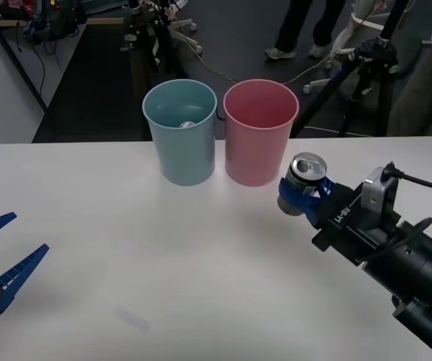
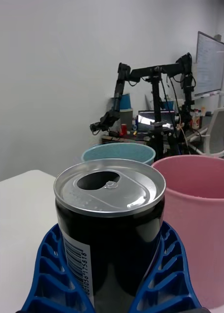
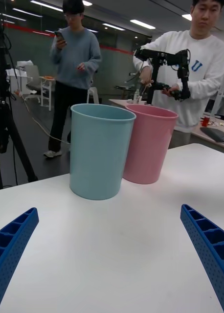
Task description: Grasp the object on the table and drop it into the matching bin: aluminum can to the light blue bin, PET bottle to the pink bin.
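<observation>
The aluminum can (image 1: pixel 306 179), dark-bodied with a shiny silver top, stands upright between the blue fingers of my right gripper (image 1: pixel 300 195), which is shut on it. It sits just right of and in front of the pink bin (image 1: pixel 261 134). The light blue bin (image 1: pixel 179 134) stands to the pink bin's left, touching or nearly touching it, with something small and shiny at its bottom. In the right wrist view the can (image 2: pixel 109 230) is close up, with the pink bin (image 2: pixel 200 220) and the light blue bin (image 2: pixel 119 152) behind it. My left gripper (image 1: pixel 1 259) waits open at the table's left front.
The white table (image 1: pixel 125 248) is bare between the two arms and in front of the bins. In the left wrist view the light blue bin (image 3: pixel 100 151) and the pink bin (image 3: pixel 148 144) stand ahead. A black tripod (image 1: pixel 366 68) stands beyond the far right edge.
</observation>
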